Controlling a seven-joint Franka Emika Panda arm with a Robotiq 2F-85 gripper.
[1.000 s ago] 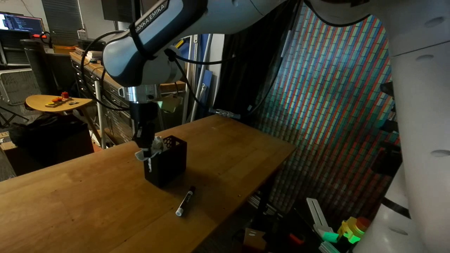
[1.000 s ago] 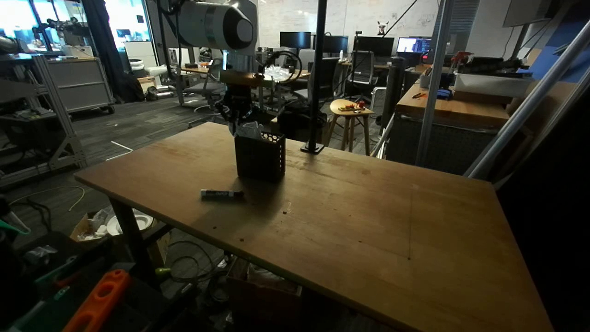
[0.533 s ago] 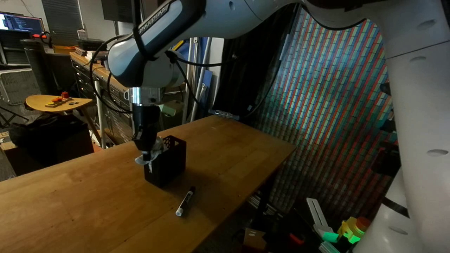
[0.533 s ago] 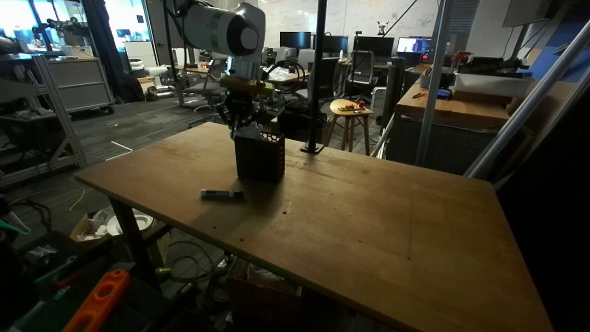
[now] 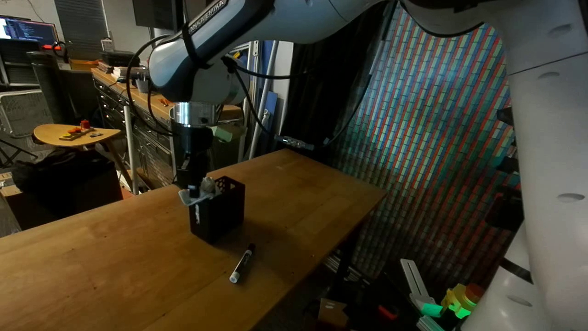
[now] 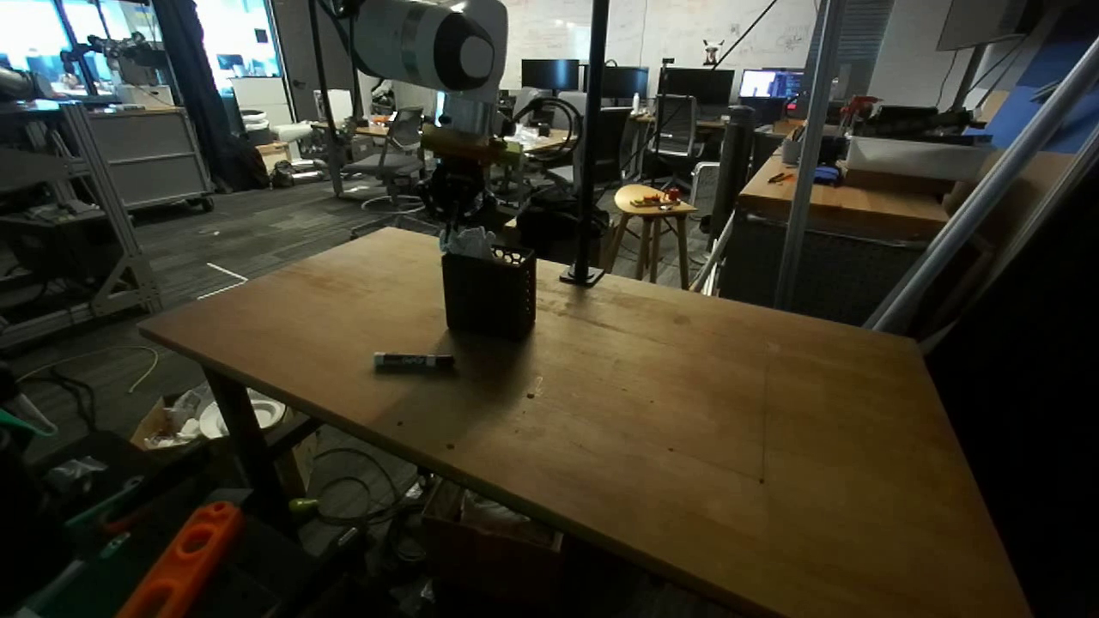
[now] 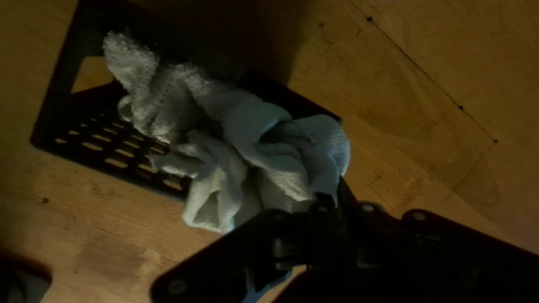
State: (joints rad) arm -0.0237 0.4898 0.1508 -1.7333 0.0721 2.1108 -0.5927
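Where the arm (image 5: pixel 216 32) crosses eleven o'clock in an exterior view, its letters read "ANKA EMIKA". Below, the fingers (image 7: pixel 324 212) pinch a whitish cloth (image 7: pixel 248 122), bunched in a dark basket (image 5: pixel 226 216) and spilling over its rim. At the basket's five o'clock, a marker (image 5: pixel 242 263), seemingly lettered "EXPO", lies on the wooden surface (image 5: pixel 115 266). Towards nine o'clock stands a stool (image 5: pixel 51 133); towards three, a multicoloured striped backdrop (image 5: pixel 422 147).
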